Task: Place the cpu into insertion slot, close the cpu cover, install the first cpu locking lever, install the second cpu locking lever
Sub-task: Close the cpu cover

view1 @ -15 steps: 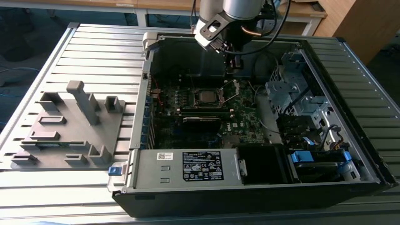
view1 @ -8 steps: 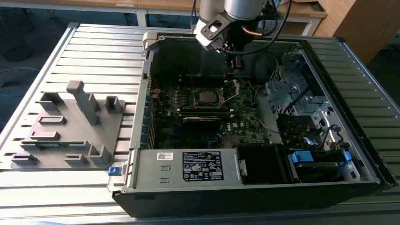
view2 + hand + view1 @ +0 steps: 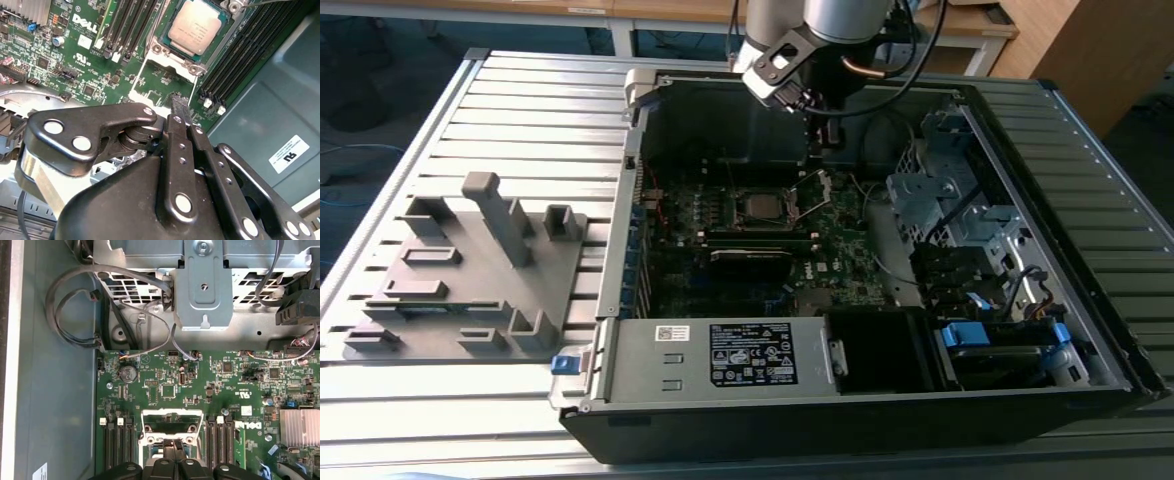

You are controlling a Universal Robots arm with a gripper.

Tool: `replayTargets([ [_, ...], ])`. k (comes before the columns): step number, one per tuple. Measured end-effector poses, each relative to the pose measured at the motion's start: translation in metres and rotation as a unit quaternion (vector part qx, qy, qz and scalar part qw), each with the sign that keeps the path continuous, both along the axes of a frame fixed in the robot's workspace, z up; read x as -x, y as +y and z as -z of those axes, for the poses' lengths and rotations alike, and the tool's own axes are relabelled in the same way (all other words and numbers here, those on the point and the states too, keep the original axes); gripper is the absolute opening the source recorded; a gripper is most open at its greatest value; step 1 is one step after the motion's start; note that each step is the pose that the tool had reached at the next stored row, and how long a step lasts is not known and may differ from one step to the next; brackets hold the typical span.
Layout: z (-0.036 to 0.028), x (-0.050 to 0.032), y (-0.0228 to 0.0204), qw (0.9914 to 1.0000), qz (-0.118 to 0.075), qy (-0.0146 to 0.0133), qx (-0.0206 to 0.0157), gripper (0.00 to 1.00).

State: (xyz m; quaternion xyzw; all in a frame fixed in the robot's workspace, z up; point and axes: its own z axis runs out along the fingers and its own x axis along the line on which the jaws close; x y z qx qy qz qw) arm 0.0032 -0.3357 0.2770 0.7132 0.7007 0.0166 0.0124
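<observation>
An open black computer case [image 3: 854, 400] lay on the slatted grey metal counter [image 3: 534, 110], taking up the half toward the exterior view's right. A grey moulded plastic fixture with upright posts [image 3: 467, 270] sat near the counter's edge at the exterior view's left. The arm reached down into the case from the far edge, and the black claw [image 3: 823, 140] hung just above the green motherboard [image 3: 720, 270]. In the second wrist view the small flat square cpu with its dull silver-grey metal top [image 3: 196, 26] lay seated in the insertion slot, a square dark socket with a silvery rim [image 3: 180, 56]. The cpu cover, a shiny square metal frame plate with a square window [image 3: 172, 414], was swung open on its hinge, away from the chip, leaving the chip bare. The claw [image 3: 180, 102] had its fingers pressed together, with its tips above the open cover. It held nothing. In the first wrist view the claw [image 3: 172, 444] sat over the open frame, between two banks of long black memory slots [image 3: 117, 445]. Grey looped cables [image 3: 75, 305] lay on the case floor beyond the board.
</observation>
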Motion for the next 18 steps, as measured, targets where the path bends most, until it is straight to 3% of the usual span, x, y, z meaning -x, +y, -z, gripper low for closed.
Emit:
replayTargets([
  [18, 0.0002, -0.0098, 0.0, 0.99998, 0.006, 0.0, 0.0, 0.11],
])
